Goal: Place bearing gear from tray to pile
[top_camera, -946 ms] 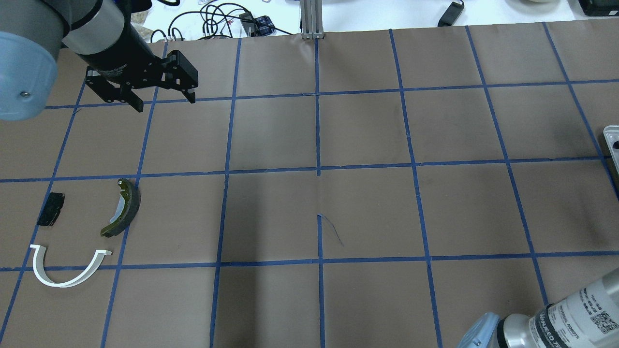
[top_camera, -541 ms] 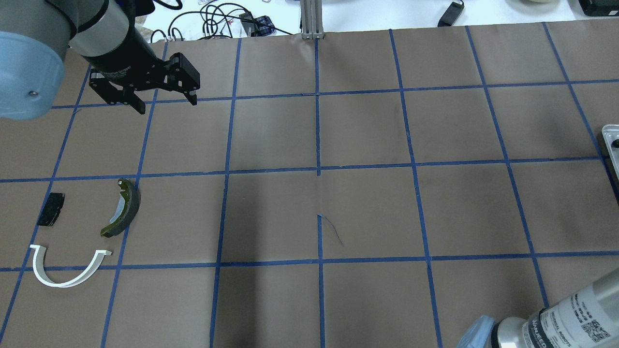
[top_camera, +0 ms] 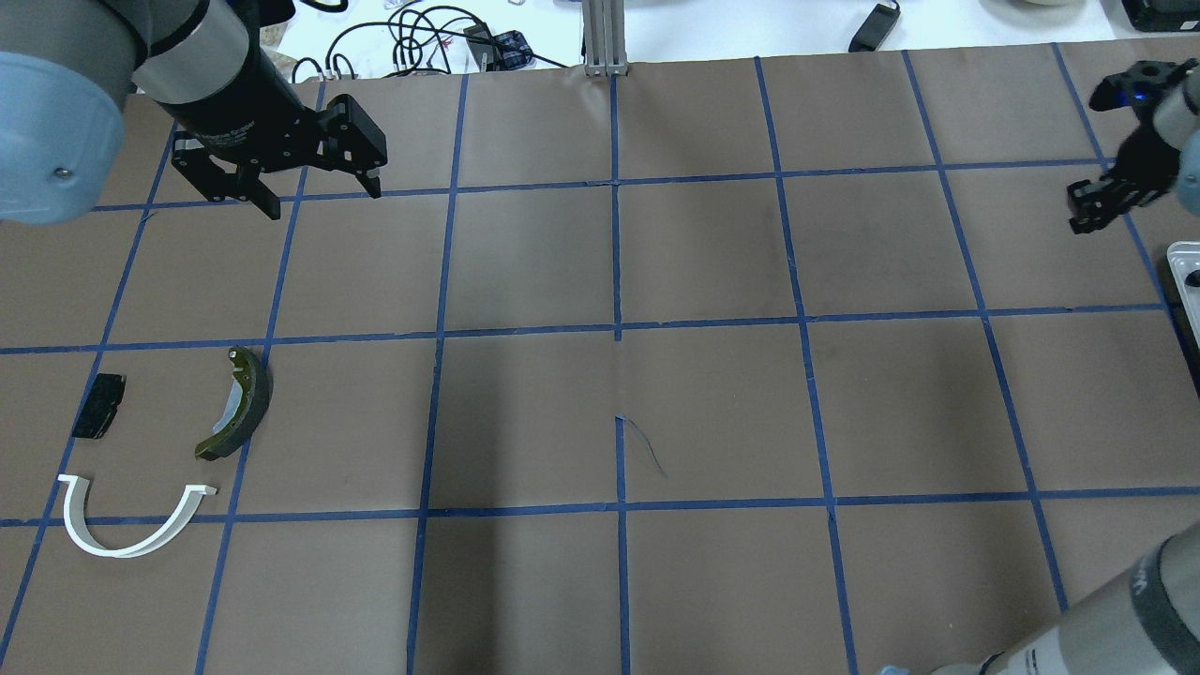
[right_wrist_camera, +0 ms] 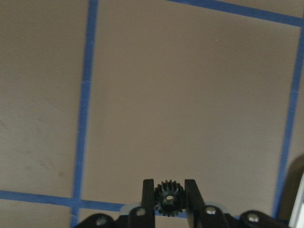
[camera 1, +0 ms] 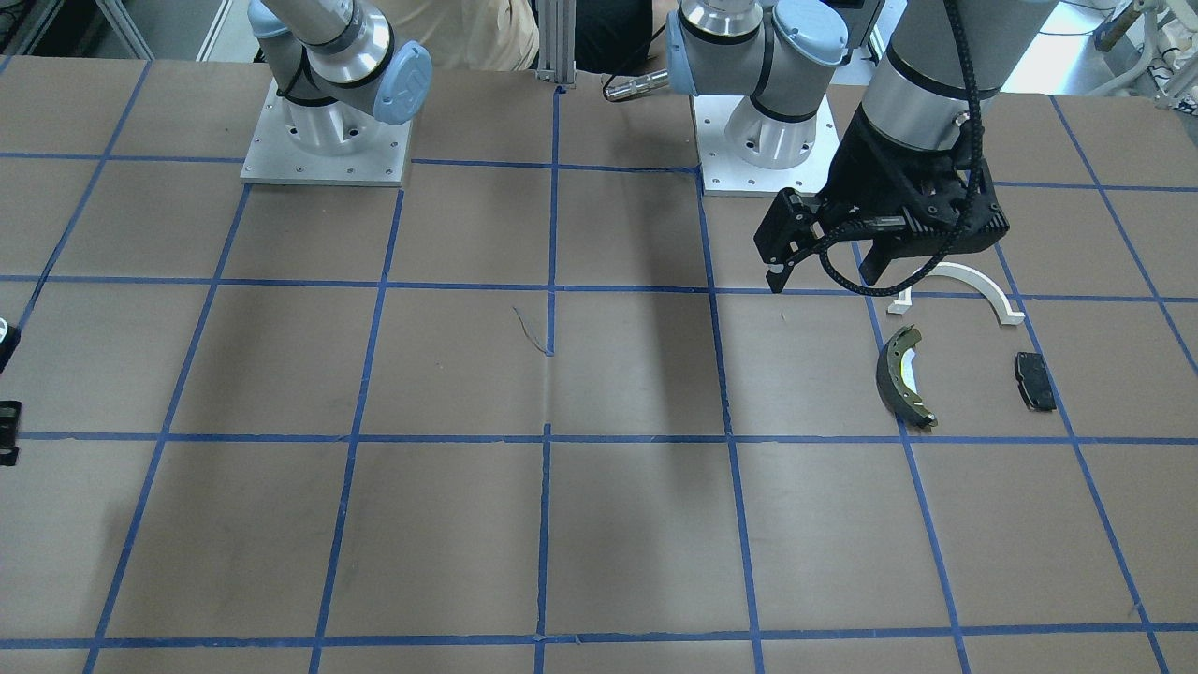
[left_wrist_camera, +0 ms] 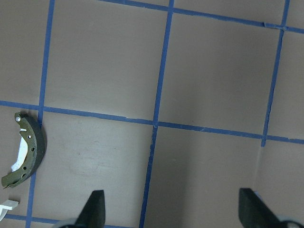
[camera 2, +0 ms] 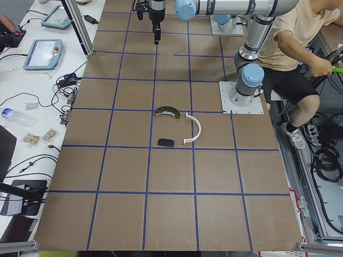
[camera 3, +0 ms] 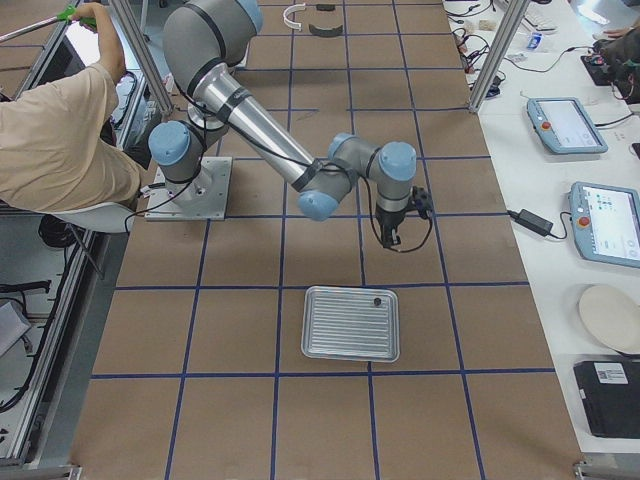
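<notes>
A small black toothed bearing gear (right_wrist_camera: 168,194) is clamped between the two dark jaws, its centre hole turned to the camera. Beyond the jaws, brown worktop (right_wrist_camera: 190,95) crossed by blue tape lines (right_wrist_camera: 85,95) is seen. A pale edge (right_wrist_camera: 300,209), too cropped to identify, is glimpsed right of the jaws.

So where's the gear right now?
In the right wrist view, the gear is held between the right gripper's jaws, over the table beside the tray.

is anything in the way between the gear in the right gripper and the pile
Nothing visible lies between the gear, held in the right gripper, and the pile. The open left gripper hangs near the pile but seems off the direct line.
</notes>
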Controlling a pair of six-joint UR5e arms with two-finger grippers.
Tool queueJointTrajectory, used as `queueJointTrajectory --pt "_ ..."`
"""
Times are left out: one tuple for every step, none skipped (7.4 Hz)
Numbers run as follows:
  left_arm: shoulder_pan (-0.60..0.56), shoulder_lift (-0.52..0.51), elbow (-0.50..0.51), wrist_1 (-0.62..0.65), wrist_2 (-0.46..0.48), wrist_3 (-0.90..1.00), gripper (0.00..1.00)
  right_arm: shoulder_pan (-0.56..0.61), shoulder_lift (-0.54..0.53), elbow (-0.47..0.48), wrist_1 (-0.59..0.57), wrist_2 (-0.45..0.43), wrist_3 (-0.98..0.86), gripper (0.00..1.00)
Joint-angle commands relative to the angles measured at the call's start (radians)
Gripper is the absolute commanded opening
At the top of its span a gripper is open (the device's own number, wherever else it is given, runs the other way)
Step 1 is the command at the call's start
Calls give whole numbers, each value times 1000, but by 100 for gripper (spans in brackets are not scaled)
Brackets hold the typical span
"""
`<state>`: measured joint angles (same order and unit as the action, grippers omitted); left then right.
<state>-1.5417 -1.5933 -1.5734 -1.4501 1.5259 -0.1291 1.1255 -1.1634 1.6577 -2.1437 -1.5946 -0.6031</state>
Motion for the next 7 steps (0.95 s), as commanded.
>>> queueJointTrajectory --pt "0 3 3 -1 -1 0 100 207 -18 26 115 15 236 4" --pt "0 4 3 -3 2 3 100 302 -50 65 113 18 373 4" --pt "0 4 4 -1 2 5 100 410 -62 107 99 33 484 4" --pt "0 4 4 -1 2 5 100 515 -62 129 32 31 644 4" --pt "0 4 3 -1 2 6 100 634 -64 140 -25 31 807 4" --pt "0 7 1 -3 2 6 100 746 -49 140 -65 31 970 5" --pt "2 9 3 -3 3 9 100 817 -24 140 -114 30 1031 5"
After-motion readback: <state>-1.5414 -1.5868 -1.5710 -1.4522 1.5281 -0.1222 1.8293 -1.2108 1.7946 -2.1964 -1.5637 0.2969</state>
